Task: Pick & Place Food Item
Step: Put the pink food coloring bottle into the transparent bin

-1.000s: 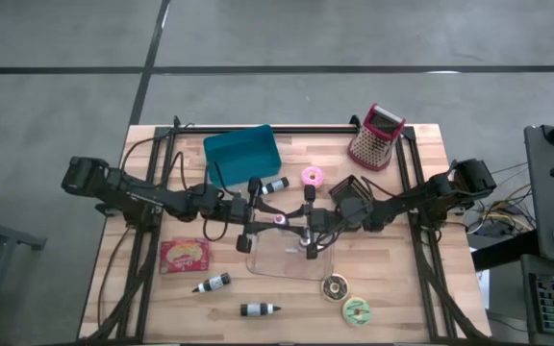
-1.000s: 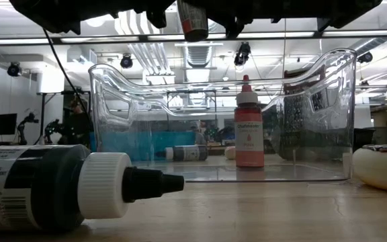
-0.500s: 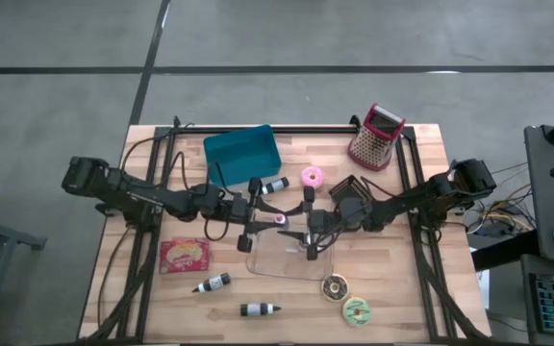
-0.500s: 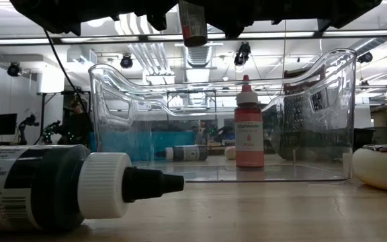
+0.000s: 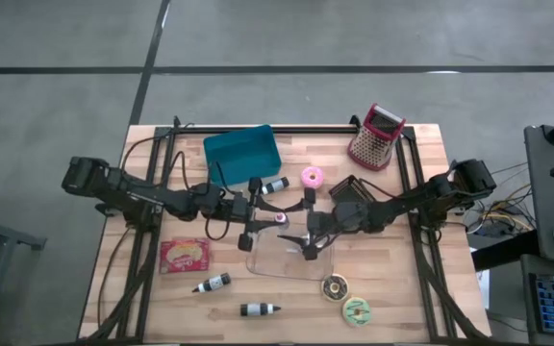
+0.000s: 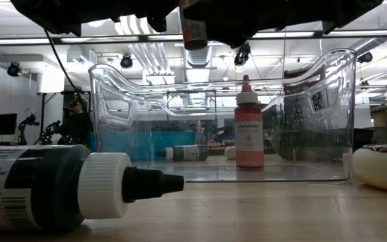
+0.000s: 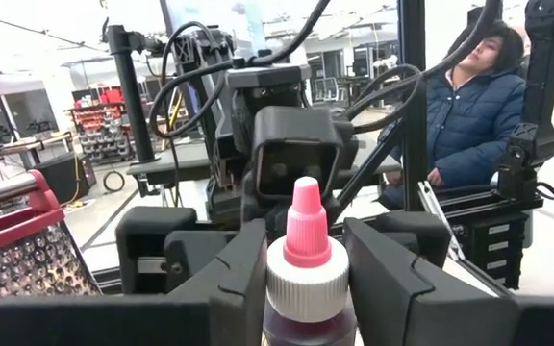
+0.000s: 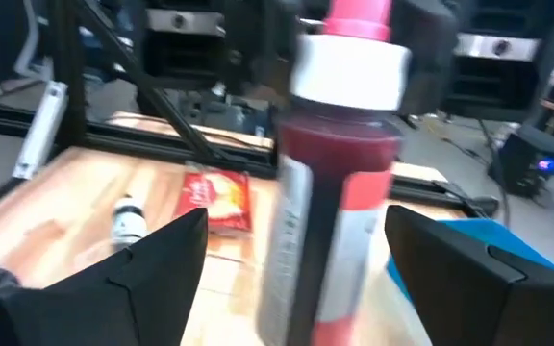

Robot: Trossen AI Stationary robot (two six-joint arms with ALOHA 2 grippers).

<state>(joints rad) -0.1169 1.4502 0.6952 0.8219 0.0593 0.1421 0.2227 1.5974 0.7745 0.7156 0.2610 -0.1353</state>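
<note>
A small bottle of red liquid (image 7: 303, 288) with a white cap and pink tip stands upright in the air above the clear plastic bin (image 5: 277, 261). My left gripper (image 5: 267, 221), reaching level from the table's left, is shut on it. My right gripper (image 8: 296, 279) faces it from the table's right, open, with its fingers (image 8: 152, 264) well apart on either side of the bottle (image 8: 330, 192) and touching nothing. A second red bottle (image 6: 248, 128) stands upright on its base on the floor of the bin. My left gripper pinches the bottle by its white cap (image 7: 303, 312) between its two fingers (image 7: 243, 288). The fingers come level from the table's left. The bottle is upright, tip up, and hangs clear above the bin, its lower end (image 6: 193, 30) free.
A teal bin (image 5: 242, 156), a red grater (image 5: 376, 136) and a pink donut (image 5: 312, 177) lie toward the far edge. A snack packet (image 5: 185, 256), two dark bottles (image 5: 212, 283) (image 5: 259, 308) and two donuts (image 5: 334, 286) (image 5: 358, 310) lie near the front.
My right gripper has opened, its fingers spreading away from the raised bottle. The bottle has stayed where it was in my left gripper.
</note>
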